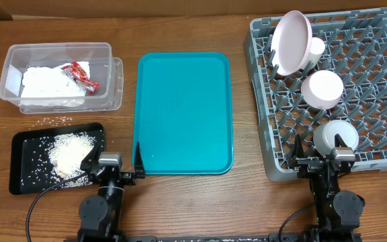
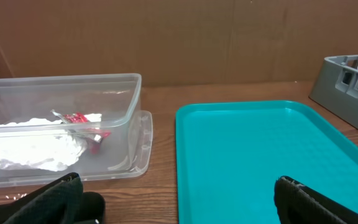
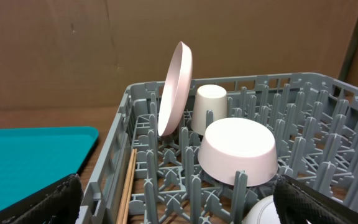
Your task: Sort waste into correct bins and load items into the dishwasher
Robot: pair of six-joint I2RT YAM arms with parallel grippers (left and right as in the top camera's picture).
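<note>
Nearly done, it seemed: the left fingers (image 2: 61,200) and right fingers (image 3: 42,205) were wide open, empty; loose rice (image 1: 56,121) ahead-left probably needed scooping.

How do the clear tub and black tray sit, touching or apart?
Apart. Overhead shows a strip of table with stray rice between the tub and the black tray.

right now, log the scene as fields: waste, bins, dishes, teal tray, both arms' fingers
clear tub: holds white napkins and red-and-white wrapper
black tray: holds rice scraps; loose grains lie just outside it
teal tray: nothing on it
dish rack: plate on edge, cup, white bowl upside down, grey bowl
left fingers: open, holding nothing
right fingers: open, holding nothing
</note>
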